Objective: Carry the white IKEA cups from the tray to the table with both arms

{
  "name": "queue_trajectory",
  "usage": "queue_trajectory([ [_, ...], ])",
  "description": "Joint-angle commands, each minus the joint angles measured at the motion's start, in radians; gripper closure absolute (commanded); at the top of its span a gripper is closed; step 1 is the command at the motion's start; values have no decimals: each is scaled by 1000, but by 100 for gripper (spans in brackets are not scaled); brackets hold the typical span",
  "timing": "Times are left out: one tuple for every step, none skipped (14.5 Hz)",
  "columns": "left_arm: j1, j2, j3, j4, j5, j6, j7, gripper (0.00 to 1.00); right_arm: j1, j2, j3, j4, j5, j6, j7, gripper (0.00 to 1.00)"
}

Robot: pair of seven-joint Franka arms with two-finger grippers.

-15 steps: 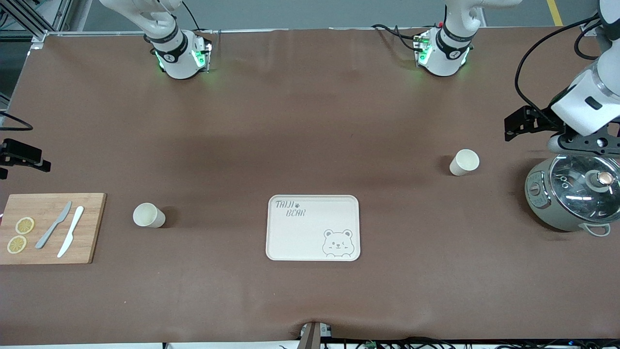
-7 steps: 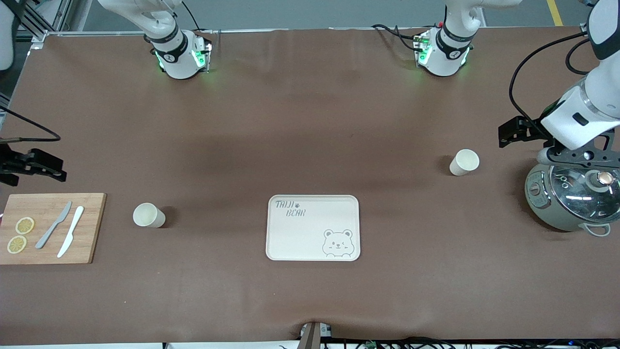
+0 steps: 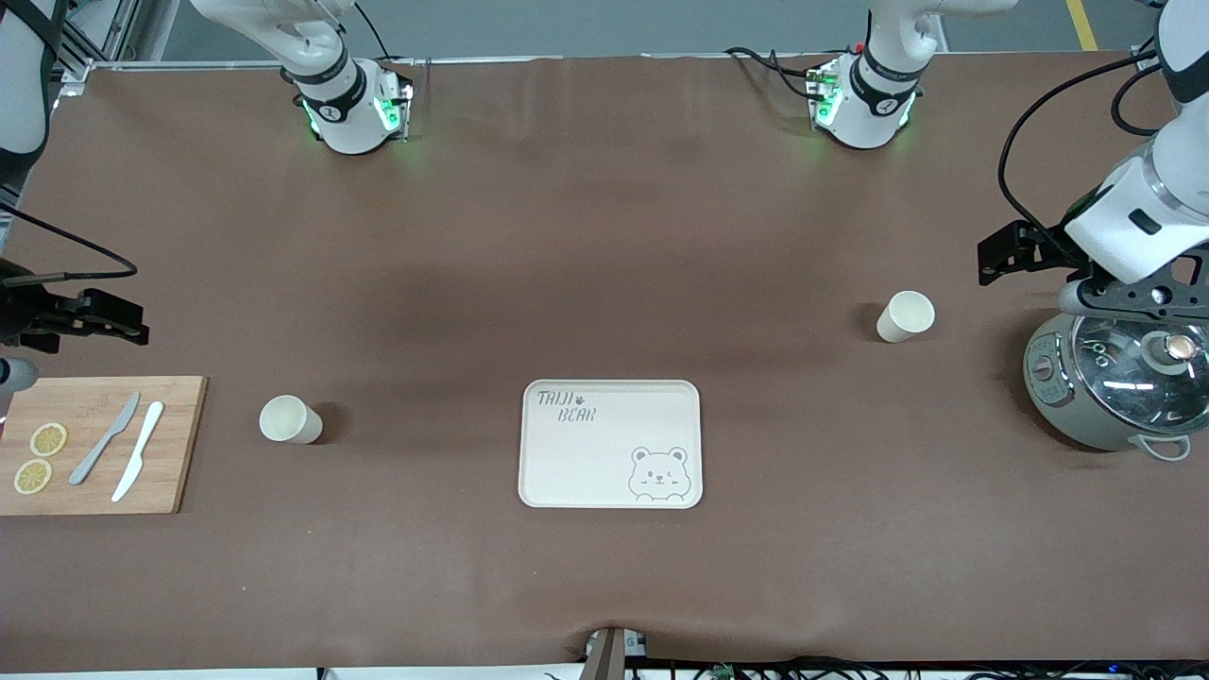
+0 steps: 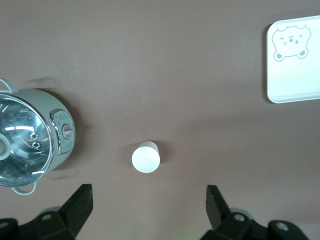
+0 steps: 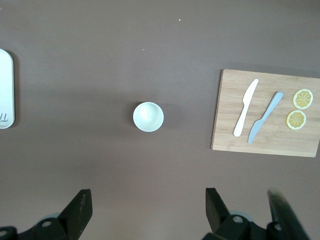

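Two cream-white cups stand upright on the brown table. One cup (image 3: 291, 419) is beside the cutting board at the right arm's end, and also shows in the right wrist view (image 5: 148, 116). The other cup (image 3: 906, 315) is beside the pot at the left arm's end, and also shows in the left wrist view (image 4: 146, 158). My left gripper (image 3: 1018, 250) (image 4: 149, 207) hangs high, open and empty, over the table between that cup and the pot. My right gripper (image 3: 93, 316) (image 5: 147, 212) hangs high, open and empty, over the table by the cutting board.
A cream bear tray (image 3: 610, 444) lies mid-table, nearer the front camera than both cups. A wooden cutting board (image 3: 99, 444) holds two knives and lemon slices. A grey pot with a glass lid (image 3: 1115, 382) stands at the left arm's end.
My right gripper has moved in from the table's end toward the cutting board and cup. My left gripper has shifted only slightly above the pot. The cups and tray have not moved.
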Motion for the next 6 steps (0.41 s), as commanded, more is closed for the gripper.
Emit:
queue_trajectory([
  [-3, -9, 7, 5, -6, -1, -13, 0, 28, -8, 1, -14, -23, 24, 12, 0],
  [-3, -9, 7, 5, -6, -1, -11, 0, 26, -11, 1, -21, -20, 61, 12, 0],
  [-3, -17, 8, 5, -6, -2, -11, 0, 32, -13, -1, -26, -24, 72, 10, 0],
  [-3, -24, 8, 5, -6, -2, -13, 0, 32, -14, -1, -26, -23, 74, 12, 0],
  [-3, -26, 8, 5, -6, -1, -14, 0, 32, -14, 1, -26, -21, 72, 12, 0],
  [-3, -28, 7, 5, -6, -2, -14, 0, 31, -14, 1, -26, -20, 74, 12, 0],
])
